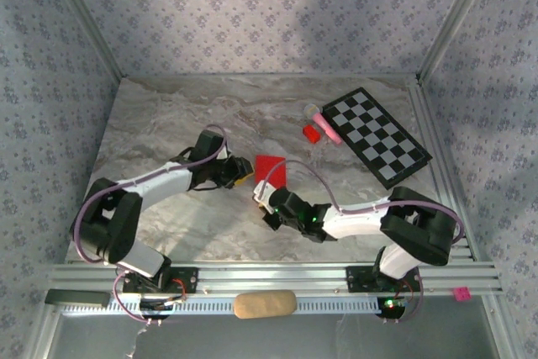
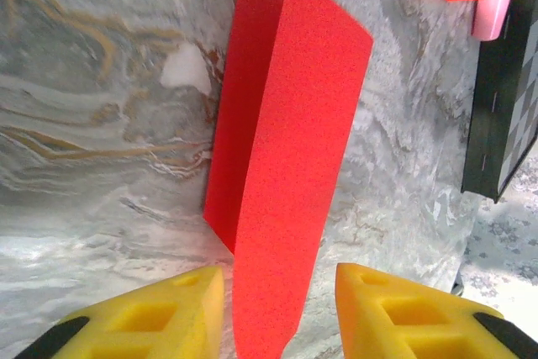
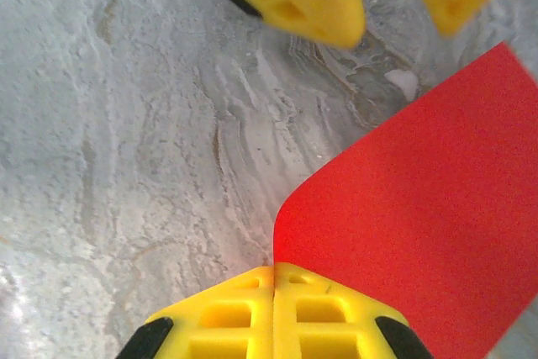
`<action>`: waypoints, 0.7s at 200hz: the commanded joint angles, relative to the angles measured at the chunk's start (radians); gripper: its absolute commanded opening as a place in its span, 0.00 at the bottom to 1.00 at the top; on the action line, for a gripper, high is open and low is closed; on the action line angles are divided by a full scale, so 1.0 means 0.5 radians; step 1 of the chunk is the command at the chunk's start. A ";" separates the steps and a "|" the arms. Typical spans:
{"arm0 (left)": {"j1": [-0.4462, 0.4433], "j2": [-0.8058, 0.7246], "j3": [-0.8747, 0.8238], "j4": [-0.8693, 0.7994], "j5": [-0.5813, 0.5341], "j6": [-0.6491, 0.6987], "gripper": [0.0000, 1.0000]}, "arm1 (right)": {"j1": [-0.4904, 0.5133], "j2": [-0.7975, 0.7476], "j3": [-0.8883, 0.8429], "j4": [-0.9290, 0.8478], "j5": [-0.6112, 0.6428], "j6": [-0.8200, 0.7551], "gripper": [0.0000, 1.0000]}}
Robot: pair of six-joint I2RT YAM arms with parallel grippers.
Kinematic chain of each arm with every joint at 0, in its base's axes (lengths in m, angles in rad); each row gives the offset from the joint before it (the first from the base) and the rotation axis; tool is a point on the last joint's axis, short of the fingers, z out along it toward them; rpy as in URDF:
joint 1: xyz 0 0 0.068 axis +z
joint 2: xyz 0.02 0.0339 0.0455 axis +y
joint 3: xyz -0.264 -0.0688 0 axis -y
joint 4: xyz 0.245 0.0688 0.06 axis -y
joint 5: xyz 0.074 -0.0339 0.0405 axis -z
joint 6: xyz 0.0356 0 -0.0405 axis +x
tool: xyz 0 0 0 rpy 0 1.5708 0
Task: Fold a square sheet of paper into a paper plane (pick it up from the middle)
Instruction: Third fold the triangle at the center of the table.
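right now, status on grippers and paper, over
Left gripper open astride the creased bright red paper sheet. Right gripper shut on its edge. Small red block and chequered board lie close together.

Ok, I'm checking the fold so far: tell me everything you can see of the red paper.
The red paper is thin, plain bright red with a matte, grainy face. It is creased into two long panels, one raised off the marble table. Its narrow end reaches into the open left gripper; a curled edge looks pinched in the shut right gripper.
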 commanded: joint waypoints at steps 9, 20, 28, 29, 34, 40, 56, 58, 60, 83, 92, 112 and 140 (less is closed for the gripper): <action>0.026 -0.037 0.174 -0.218 -0.087 0.218 0.41 | -0.134 -0.048 -0.002 -0.040 -0.591 0.287 0.02; 0.024 -0.006 0.240 -0.247 -0.064 0.274 0.39 | -0.175 -0.045 0.015 -0.056 -0.714 0.346 0.02; 0.025 0.024 0.286 -0.263 -0.044 0.304 0.38 | -0.203 -0.045 0.022 -0.062 -0.788 0.386 0.02; 0.026 0.027 0.292 -0.265 -0.041 0.308 0.38 | -0.206 -0.045 0.021 -0.062 -0.798 0.392 0.02; 0.025 0.049 0.321 -0.270 -0.020 0.322 0.37 | -0.222 -0.045 0.024 -0.061 -0.839 0.415 0.02; 0.026 0.076 0.353 -0.275 0.006 0.344 0.35 | -0.238 -0.050 0.023 -0.059 -0.888 0.440 0.02; 0.023 0.155 0.446 -0.284 0.080 0.392 0.32 | -0.289 -0.056 0.023 -0.056 -1.018 0.496 0.02; 0.020 0.167 0.455 -0.285 0.087 0.398 0.32 | -0.297 -0.054 0.021 -0.056 -1.032 0.502 0.02; 0.019 0.178 0.466 -0.288 0.095 0.405 0.31 | -0.304 -0.055 0.025 -0.056 -1.054 0.508 0.02; -0.013 0.310 0.594 -0.329 0.167 0.474 0.29 | -0.371 -0.055 0.039 -0.065 -1.247 0.566 0.02; -0.035 0.368 0.655 -0.358 0.195 0.505 0.27 | -0.388 -0.055 0.039 -0.076 -1.286 0.584 0.02; -0.084 0.520 0.787 -0.447 0.212 0.566 0.23 | -0.420 -0.059 0.039 -0.094 -1.343 0.605 0.02; -0.155 0.707 0.880 -0.498 0.139 0.605 0.20 | -0.504 -0.035 0.080 -0.190 -1.446 0.671 0.03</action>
